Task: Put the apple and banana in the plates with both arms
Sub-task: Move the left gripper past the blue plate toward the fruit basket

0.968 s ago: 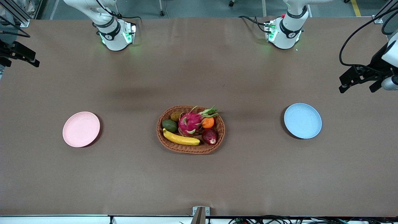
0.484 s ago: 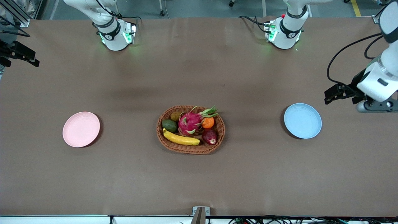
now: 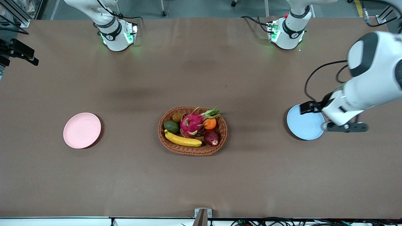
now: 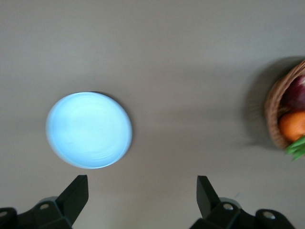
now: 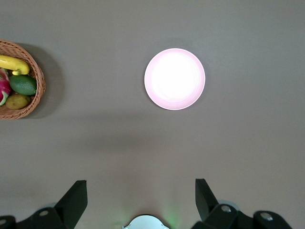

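The dark red apple (image 3: 212,137) and the yellow banana (image 3: 183,140) lie in a brown wicker basket (image 3: 191,151) at mid-table. The pink plate (image 3: 82,130) lies toward the right arm's end, the blue plate (image 3: 303,127) toward the left arm's end; both are empty. My left gripper (image 3: 309,107) hangs over the blue plate's edge. In the left wrist view it (image 4: 143,179) is open and empty, with the blue plate (image 4: 89,130) and apple (image 4: 296,93) in sight. My right gripper (image 3: 22,56) is up over the table's end, open and empty (image 5: 140,183); its view shows the pink plate (image 5: 175,78) and banana (image 5: 12,63).
The basket also holds a pink dragon fruit (image 3: 192,123), an orange (image 3: 210,123), a green avocado (image 3: 171,126) and a brownish fruit (image 3: 177,117). The two arm bases (image 3: 116,36) (image 3: 287,33) stand along the table's edge farthest from the front camera.
My left arm has swung in from the table's end and its gripper now hangs over the blue plate's edge. The right arm has barely moved. The fruit has not moved.
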Robot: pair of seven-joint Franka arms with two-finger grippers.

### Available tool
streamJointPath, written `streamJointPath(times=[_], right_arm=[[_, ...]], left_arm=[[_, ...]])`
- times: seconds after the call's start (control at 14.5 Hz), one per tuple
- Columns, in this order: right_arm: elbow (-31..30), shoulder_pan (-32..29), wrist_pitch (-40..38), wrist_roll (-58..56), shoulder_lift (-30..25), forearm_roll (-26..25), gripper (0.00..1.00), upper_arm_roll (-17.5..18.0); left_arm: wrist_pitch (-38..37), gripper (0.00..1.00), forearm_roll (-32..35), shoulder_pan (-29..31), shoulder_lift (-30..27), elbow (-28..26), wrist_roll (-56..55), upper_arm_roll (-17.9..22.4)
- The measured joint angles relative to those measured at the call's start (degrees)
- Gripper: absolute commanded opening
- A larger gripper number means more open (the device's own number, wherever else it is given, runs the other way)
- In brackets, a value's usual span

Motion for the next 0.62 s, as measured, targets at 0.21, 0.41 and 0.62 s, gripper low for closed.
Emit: streamJointPath(times=[0.21,0.41,0.62], right_arm=[[0.0,0.0,1.1,0.0,1.7,0.0,1.0,-0.2],[-0.1,0.0,3.8,0.0,5.3,-0.1,1.0,-0.4],[-0.1,-0.1,6.8,0.0,9.9,-1.7,1.0,-0.5]], left_arm=[[4.7,1.0,-0.5,-6.8,6.2,2.8,-11.1,-0.2],[10.3,1.0,-0.5,-12.1,11.9,6.0,-20.3,-0.3],[18.1,1.0,-0.5,-15.2,16.1,6.7,-26.8,-0.4]])
